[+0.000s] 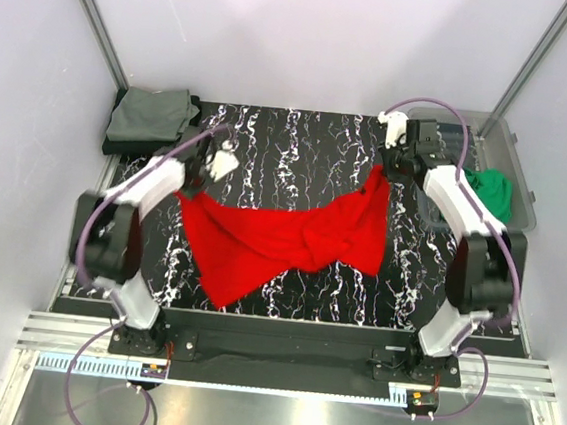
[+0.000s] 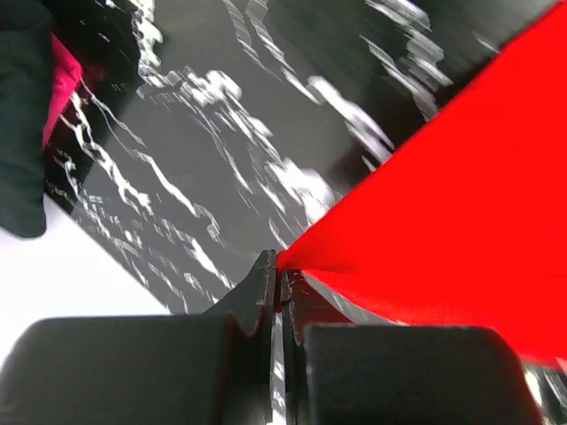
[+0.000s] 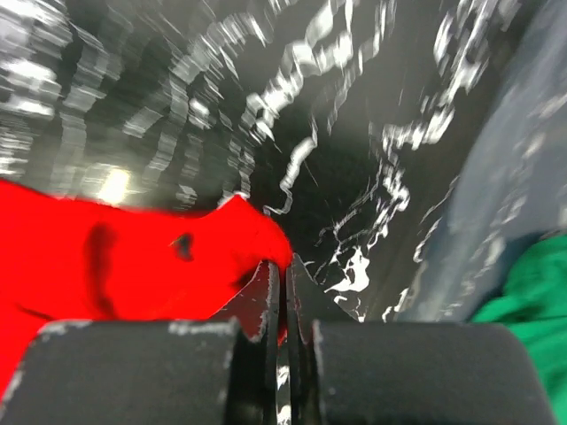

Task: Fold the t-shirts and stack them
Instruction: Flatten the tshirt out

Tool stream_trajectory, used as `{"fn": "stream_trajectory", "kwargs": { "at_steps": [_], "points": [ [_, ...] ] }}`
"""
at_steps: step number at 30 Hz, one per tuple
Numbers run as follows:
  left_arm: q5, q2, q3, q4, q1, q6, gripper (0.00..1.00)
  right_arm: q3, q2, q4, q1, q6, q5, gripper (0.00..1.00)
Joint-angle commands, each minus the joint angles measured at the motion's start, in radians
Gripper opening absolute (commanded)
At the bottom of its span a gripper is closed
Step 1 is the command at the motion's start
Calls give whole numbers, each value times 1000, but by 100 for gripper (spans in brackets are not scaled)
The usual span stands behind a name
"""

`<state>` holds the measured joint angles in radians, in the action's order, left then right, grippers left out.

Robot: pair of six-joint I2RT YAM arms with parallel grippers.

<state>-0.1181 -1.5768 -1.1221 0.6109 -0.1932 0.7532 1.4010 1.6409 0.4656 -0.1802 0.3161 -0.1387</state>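
Left wrist view: left end effector (image 2: 279,266) is closed tight, with a corner of the red t-shirt (image 2: 443,204) pinched at its tips and the cloth fanning out to the right above the black marbled counter (image 2: 221,133).

Right wrist view: right end effector (image 3: 283,266) is likewise closed, nipping a red fold at its tips.

Top external view: the red shirt spans between the two arms. Its left corner is at the left end effector and its far-right corner at the right one. It is twisted mid-span, and the lower edge trails toward near-left.

The green t-shirt (image 1: 491,192) sits in a clear bin (image 1: 516,145), just beside the right arm. The grey-olive t-shirt (image 1: 152,115) lies on the dark t-shirt (image 1: 119,144) at the far-left corner, close beside the left end effector.
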Motion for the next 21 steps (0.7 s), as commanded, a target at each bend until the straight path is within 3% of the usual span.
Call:
{"fn": "stream_trajectory", "kwargs": {
  "at_steps": [1, 4, 10, 13, 16, 21],
  "points": [
    [-67, -185, -259, -134, 24, -100, 10, 119, 109, -82, 48, -35, 19, 0],
    [-124, -334, -433, -128, 24, -158, 42, 213, 212, -79, 67, -17, 22, 0],
    [-134, -336, -435, -163, 52, -232, 63, 228, 208, -82, 68, -17, -13, 0],
    [-91, -330, -395, -154, 96, -267, 61, 179, 169, -84, 68, -29, -45, 0],
    [-3, -359, -412, -94, 147, -305, 50, 130, 142, -82, 68, -43, -61, 0],
    [171, -452, -556, 84, 227, -367, 39, 124, 126, -74, 68, -46, -67, 0]
  ]
}}
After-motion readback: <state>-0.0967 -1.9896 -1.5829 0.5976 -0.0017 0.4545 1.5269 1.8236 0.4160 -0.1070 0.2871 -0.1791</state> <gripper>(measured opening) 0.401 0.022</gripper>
